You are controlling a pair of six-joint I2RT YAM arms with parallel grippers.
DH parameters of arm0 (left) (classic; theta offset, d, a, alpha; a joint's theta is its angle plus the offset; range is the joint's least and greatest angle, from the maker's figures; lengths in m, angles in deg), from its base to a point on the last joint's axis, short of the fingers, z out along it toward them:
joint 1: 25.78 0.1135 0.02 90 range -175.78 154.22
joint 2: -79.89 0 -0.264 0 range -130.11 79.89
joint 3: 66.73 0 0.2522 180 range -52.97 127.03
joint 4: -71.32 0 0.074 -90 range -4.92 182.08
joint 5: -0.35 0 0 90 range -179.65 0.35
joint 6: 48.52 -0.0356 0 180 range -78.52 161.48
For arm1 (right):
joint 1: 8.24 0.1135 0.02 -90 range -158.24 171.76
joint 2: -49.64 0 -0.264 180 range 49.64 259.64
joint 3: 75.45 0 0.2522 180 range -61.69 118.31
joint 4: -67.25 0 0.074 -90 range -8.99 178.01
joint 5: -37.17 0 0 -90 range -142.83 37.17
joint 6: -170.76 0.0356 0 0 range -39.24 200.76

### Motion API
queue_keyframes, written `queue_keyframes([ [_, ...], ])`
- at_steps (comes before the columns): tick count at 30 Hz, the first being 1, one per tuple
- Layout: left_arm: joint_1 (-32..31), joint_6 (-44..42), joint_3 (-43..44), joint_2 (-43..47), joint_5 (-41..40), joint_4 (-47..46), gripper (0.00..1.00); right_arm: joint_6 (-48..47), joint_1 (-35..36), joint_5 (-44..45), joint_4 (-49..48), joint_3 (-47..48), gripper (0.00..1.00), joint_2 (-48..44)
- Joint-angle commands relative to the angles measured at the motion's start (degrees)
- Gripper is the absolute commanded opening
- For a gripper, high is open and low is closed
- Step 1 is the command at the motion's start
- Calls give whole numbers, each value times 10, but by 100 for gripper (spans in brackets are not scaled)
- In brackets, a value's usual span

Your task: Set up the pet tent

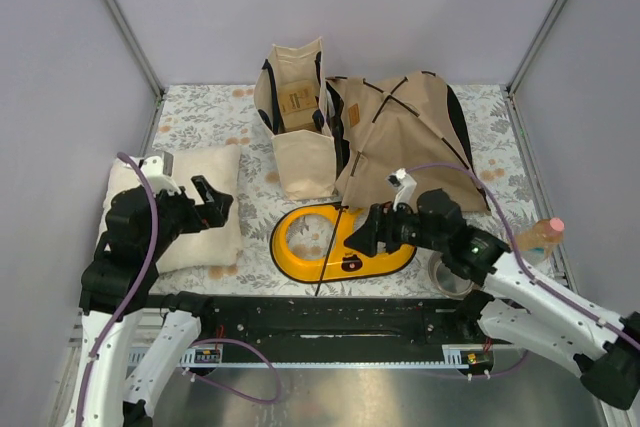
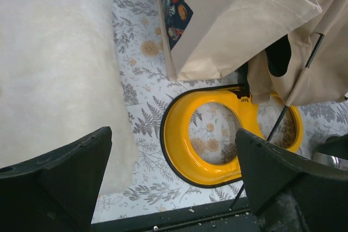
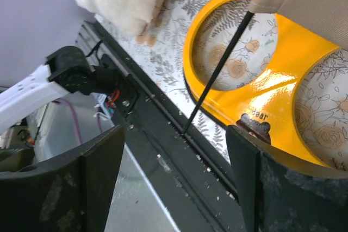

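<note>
Left gripper [image 1: 213,202] hangs over the fluffy pillow [image 1: 222,169] by the left edge, jaws spread, nothing in them. Tote bag [image 1: 305,157] stands at the back middle with a brown packet [image 1: 297,102] inside. Pet tent [image 1: 410,137] is slumped just right of it, one pole [image 1: 335,245] crossing the yellow ring [image 3: 277,91]. Right gripper [image 1: 362,232] sits over that ring, spread too, empty.

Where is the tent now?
In the overhead view, the tent lies slumped at the back right of the table, beside the tote bag, one pole reaching across the yellow ring.
</note>
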Motion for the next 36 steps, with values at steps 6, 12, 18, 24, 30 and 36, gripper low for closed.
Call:
queue_keyframes([
  [6, 2, 36, -31, 33, 37, 2, 99, 47, 112, 196, -298, -83, 68, 143],
  [12, 2, 42, -62, 45, 33, -10, 99, 89, 129, 245, -371, -88, 25, 226],
  [18, 2, 42, -76, 56, 47, -26, 99, 95, 129, 324, -228, -62, 0, 124],
  [24, 3, 71, -138, 48, 179, -117, 99, 69, 128, 420, 15, 53, 0, 2],
  [30, 0, 140, -210, 23, 272, -249, 99, 33, 120, 453, 164, 178, 2, -3],
  [36, -32, 217, -281, 6, 281, -410, 99, 30, 80, 404, 180, 208, 7, 23],
])
